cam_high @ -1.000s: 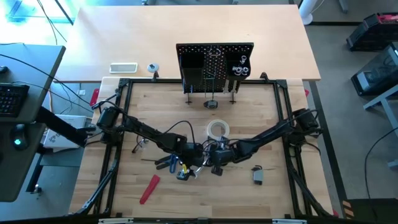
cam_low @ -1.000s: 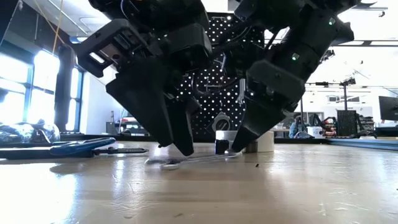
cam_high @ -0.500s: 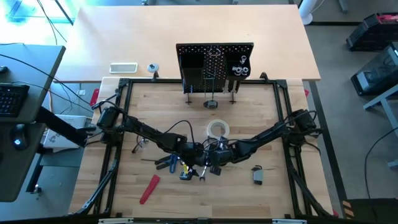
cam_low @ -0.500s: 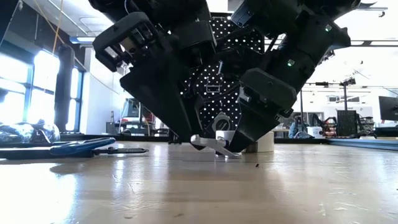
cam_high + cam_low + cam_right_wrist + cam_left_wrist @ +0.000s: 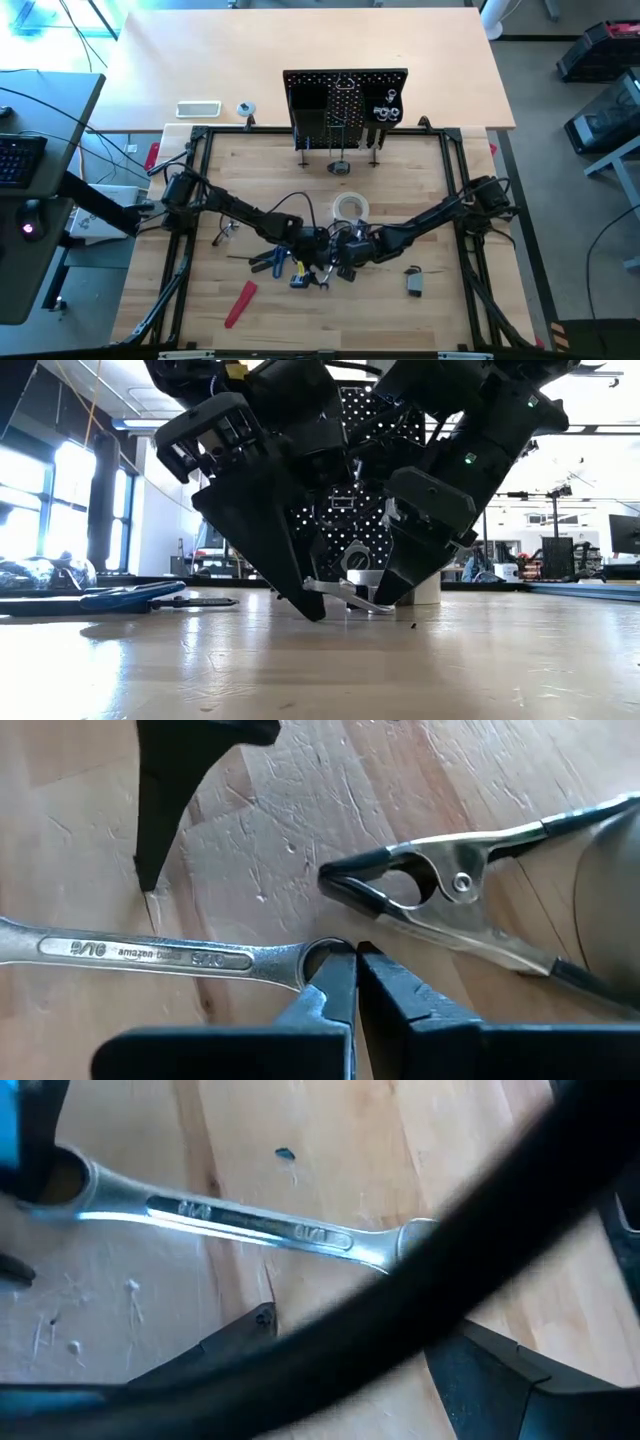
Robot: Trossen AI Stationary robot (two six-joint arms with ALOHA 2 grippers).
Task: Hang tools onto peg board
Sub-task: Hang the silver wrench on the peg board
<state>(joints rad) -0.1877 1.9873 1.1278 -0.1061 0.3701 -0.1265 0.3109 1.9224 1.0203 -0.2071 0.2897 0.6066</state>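
Near the middle of the desk [image 5: 470, 330], toward its front edge, the right tool [image 5: 355, 975] has its fingers pressed together on the ring end of a silver wrench [image 5: 150, 952], one end tipped up off the wood in the low view. The left tool [image 5: 300, 595] stands spread just beside the same wrench, pinching nothing. The task looks barely begun: the peg board [image 5: 345, 100] at the far edge (a black perforated panel on thin legs) carries a few small items already, while blue-handled pliers [image 5: 272, 262], a red-handled tool [image 5: 240, 303], a white tape roll [image 5: 351, 208] and a small grey item [image 5: 414, 282] lie loose. The wrench is polished, stamped steel; a metal spring clamp [image 5: 450, 905] with dark tips lies near it on scratched, pale planks.
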